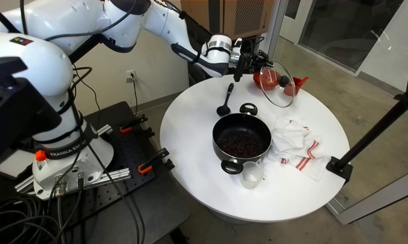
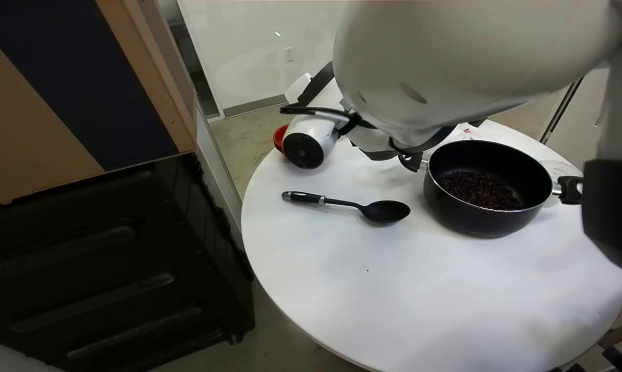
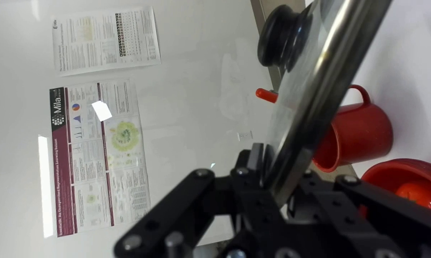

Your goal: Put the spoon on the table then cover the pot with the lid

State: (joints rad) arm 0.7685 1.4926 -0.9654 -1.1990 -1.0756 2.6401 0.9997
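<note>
Black two-finger gripper (image 3: 278, 177) pinches the metal rim of a round clear glass lid (image 3: 319, 89), one finger each side. Lid steeply tilted, nearly on edge; in the wrist view its rim runs from the fingers toward 1 o'clock, round black knob (image 3: 281, 37) poking toward 9–10 o'clock. In an exterior view its long axis goes about 11:30 to 5:30. Past the lid: cylindrical red mug (image 3: 366, 132), round red bowl (image 3: 387, 179) holding a shiny red tomato-like item (image 3: 421, 193).

Same exterior view, clock centred on the round black metal-rimmed pot (image 1: 242, 121): lid at 1, well apart. Long-handled black spoon (image 2: 350, 203) at 11, just beside the pot, flat on the round white table (image 1: 197, 135), handle toward 12–1, scoop toward 6–7. Pot holds small dark red bits (image 1: 241, 144). Translucent cup (image 1: 251, 176) at 5–6, contact with pot unclear. Crumpled white red-striped cloth (image 1: 297, 142) at 3.
</note>
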